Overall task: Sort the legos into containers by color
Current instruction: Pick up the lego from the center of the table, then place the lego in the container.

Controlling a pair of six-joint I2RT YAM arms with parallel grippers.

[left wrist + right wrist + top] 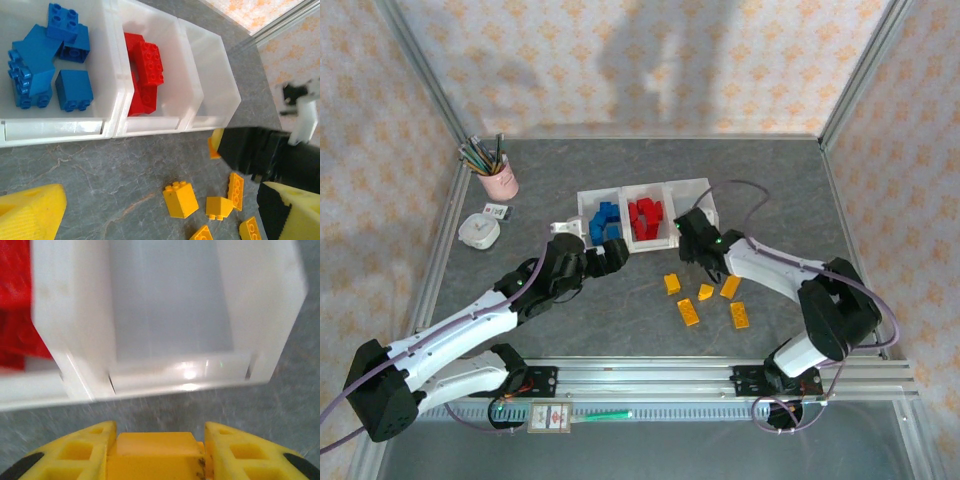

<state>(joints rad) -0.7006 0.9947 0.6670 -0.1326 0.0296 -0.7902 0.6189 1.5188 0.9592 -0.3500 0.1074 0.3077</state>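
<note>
Brick of orange-yellow plastic [152, 460] sits clamped in right claw [157, 437] before translucent white bin [170, 305]; left claw [611, 256] gapes.

We find no text that we can read. A small white card [496, 211] lies on the worktop [620, 170] near the pink cup [500, 183]; its dark marks are too small to make out. A pale label [548, 418] with a red mark sits at the near edge, its print just as illegible.

containers [145, 126]: glossy translucent plastic | legos [180, 200]: smooth plastic | table [100, 165]: matt
</note>
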